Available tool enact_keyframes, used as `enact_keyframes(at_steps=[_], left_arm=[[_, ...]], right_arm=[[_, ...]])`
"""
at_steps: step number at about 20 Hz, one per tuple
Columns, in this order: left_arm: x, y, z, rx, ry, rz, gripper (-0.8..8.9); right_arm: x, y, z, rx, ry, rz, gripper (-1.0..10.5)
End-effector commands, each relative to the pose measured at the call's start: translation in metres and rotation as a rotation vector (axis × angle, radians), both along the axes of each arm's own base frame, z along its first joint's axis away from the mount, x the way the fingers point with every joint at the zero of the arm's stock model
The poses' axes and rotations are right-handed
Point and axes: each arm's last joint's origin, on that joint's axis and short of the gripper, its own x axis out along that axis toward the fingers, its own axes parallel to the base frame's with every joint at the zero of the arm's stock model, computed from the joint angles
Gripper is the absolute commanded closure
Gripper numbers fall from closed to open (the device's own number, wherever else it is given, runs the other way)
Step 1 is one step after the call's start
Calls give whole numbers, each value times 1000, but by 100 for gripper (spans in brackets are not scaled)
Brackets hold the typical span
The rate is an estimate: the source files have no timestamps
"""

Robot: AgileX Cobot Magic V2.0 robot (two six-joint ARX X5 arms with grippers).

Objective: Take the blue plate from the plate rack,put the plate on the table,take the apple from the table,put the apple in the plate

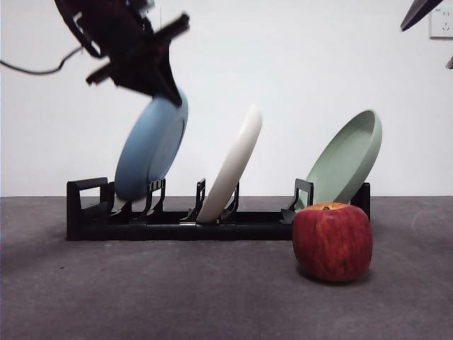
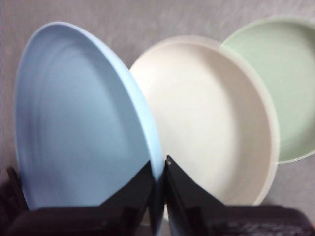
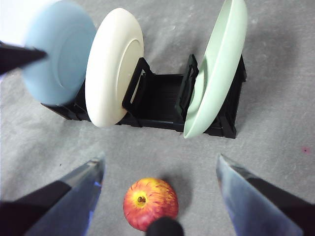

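Nearest, the apple (image 1: 332, 241) sits on the table (image 1: 141, 297) before the plate rack (image 1: 212, 225). The left tool (image 2: 158, 173) pinches the blue plate (image 1: 150, 150) at the rack's left end; next, I judge, lift it clear. The right tool (image 3: 160, 169) hangs spread above the apple.

Cream-white plate (image 1: 231, 166): on edge, tilted, at centre. Pale green plate (image 1: 348, 159): leaning, at 3 o'clock of it. Wall socket (image 1: 441, 24): at 1 o'clock.
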Motion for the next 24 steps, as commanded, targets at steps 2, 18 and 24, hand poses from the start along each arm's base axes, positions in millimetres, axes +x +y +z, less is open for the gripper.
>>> enact_keyframes(at_steps=[2,18,24], left_arm=[[-17,4,44,-13,-125,-46,822],[-188,-4,116,414,-79,-315,822],[-231,-54,52,586,-86,-299,822]], right_arm=[[0,0,1,-5,-9,6,568],[0,0,1,-5,-9,6,568],[0,0,1,-5,-8,6,568]])
